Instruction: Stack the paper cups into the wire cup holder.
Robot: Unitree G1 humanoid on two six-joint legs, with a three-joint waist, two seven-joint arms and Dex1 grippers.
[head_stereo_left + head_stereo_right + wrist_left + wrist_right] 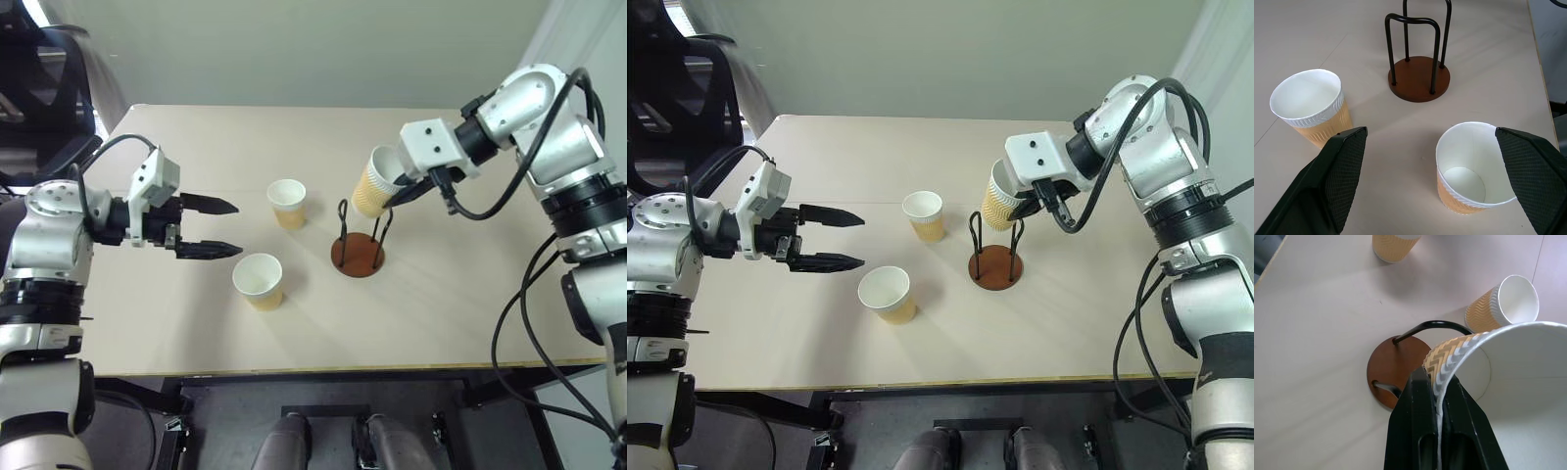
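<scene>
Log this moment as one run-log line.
right end effector: shut on paper cup, above wire cup holder | left end effector: open, empty | two cups on table | holder: empty

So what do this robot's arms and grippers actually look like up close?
Both arms are built from rounded silver-grey metal shells joined by black segments, with loose black cables looping along them. Near each wrist sits a boxy white housing with small screw holes. The left gripper and the right gripper each have two black fingers, flat, tapering to a point, with a fine diamond-textured pad on the inner face.
</scene>
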